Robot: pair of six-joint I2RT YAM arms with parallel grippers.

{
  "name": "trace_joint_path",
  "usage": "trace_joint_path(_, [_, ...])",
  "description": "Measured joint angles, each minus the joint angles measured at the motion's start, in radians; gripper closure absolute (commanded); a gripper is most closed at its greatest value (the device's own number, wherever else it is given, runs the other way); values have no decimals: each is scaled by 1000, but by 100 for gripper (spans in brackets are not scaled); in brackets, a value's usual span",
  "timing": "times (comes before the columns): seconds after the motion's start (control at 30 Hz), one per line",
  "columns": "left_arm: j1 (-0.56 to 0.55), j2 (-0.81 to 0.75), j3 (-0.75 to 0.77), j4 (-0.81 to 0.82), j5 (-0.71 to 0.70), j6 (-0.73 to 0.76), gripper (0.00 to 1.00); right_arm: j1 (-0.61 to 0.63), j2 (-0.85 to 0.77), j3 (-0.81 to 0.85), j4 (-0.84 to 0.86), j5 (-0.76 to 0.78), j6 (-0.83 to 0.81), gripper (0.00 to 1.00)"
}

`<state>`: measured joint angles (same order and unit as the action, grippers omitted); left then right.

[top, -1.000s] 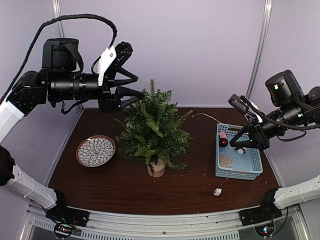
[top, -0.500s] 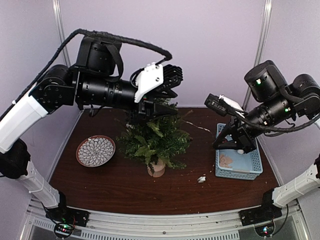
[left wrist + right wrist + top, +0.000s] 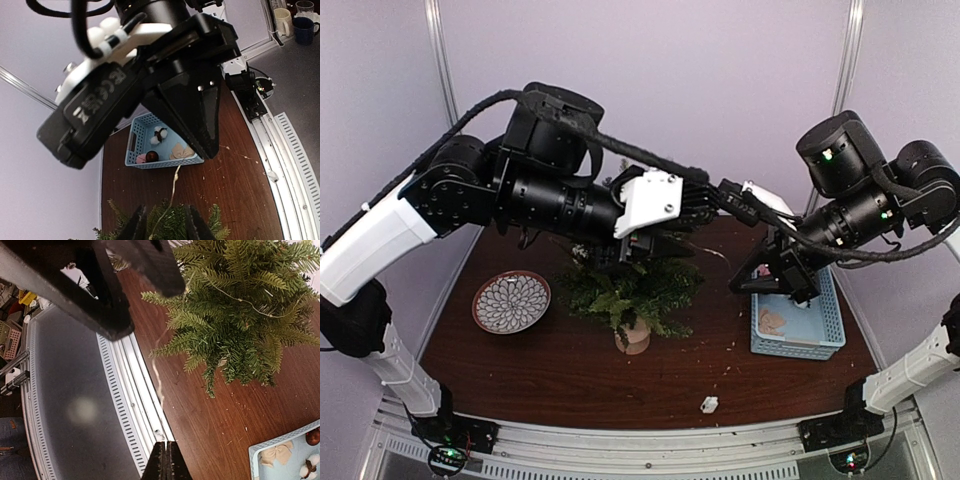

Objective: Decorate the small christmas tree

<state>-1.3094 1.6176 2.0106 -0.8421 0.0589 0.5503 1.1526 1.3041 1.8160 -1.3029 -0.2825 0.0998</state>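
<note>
Stringing a thin pale wire strand (image 3: 160, 395) onto the small christmas tree (image 3: 630, 290), a bushy green fir standing mid-table on a wooden stump, appears to be the current step. The right gripper (image 3: 164, 450) is clamped on the strand. The left gripper (image 3: 166, 215) hovers over the treetop, jaws apart around the strand. The next move likely requires pinching the strand and laying it into the branches. The light-blue slotted plastic basket (image 3: 131, 145) holds a dark red ball (image 3: 152, 156), a white cotton boll (image 3: 160, 136) and a beige bow (image 3: 181, 151).

Soft, even light, faint shadows; the left claw (image 3: 166, 227) is blurred up close.
</note>
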Motion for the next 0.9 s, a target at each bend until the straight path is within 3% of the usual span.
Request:
trace_joint_path(0.23, [-35,32,11,-4,-20,27,80,27,11,6,16,0,-1,100])
trace_joint_path(0.4, [-42,39,13,-31,-30,43,100,43,12,7,27,0,-3,100])
trace_joint_path(0.9, [-50,39,13,-36,-95,46,100,46,-64,-135,177,47,0,100])
